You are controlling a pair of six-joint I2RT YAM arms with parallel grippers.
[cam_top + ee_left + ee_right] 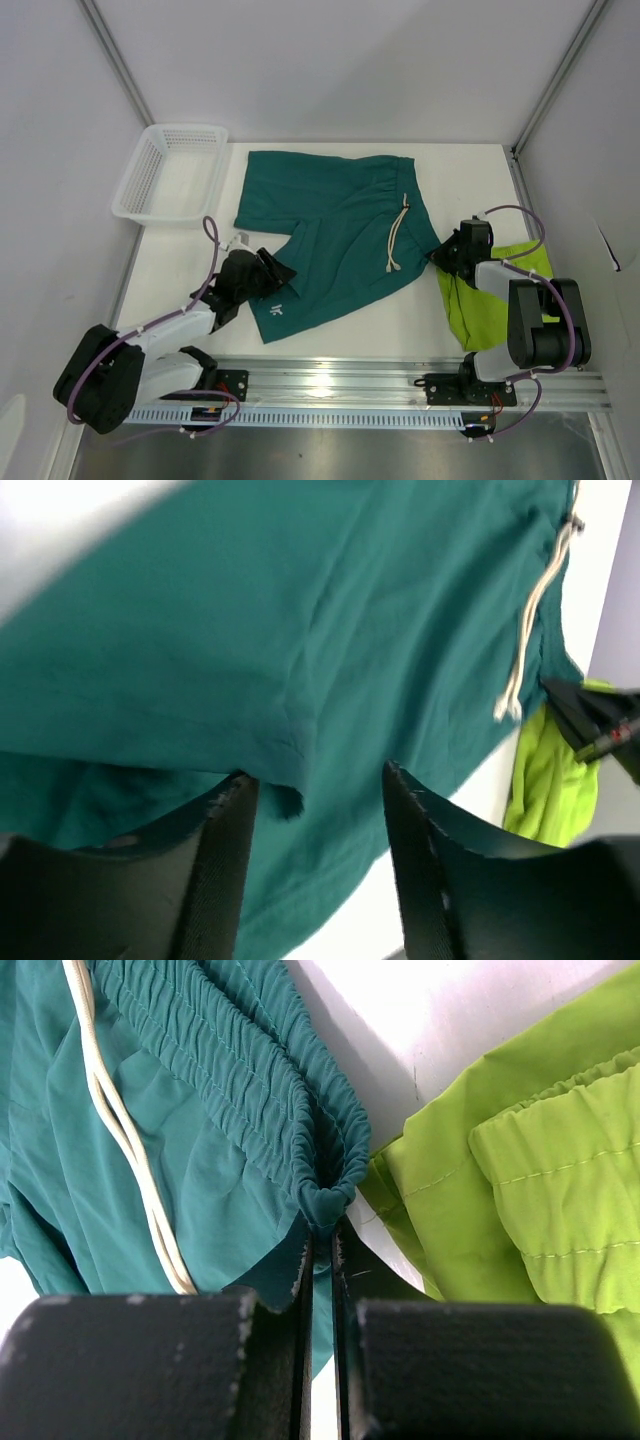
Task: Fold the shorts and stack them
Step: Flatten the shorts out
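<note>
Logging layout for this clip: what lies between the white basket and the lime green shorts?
The dark teal shorts, spread out, their waistband corner pinched by the right hand. The top view shows this.

Dark teal shorts point(250, 630) fill most of the view. A folded edge of them lies just past the left gripper point(315, 780), whose black fingers point(225, 860) stand apart. A cream drawstring point(535, 600) runs down their right side. Past that side are lime green shorts point(545, 770), the white table point(612, 570) and the right gripper point(565, 700) at the teal corner.
</note>
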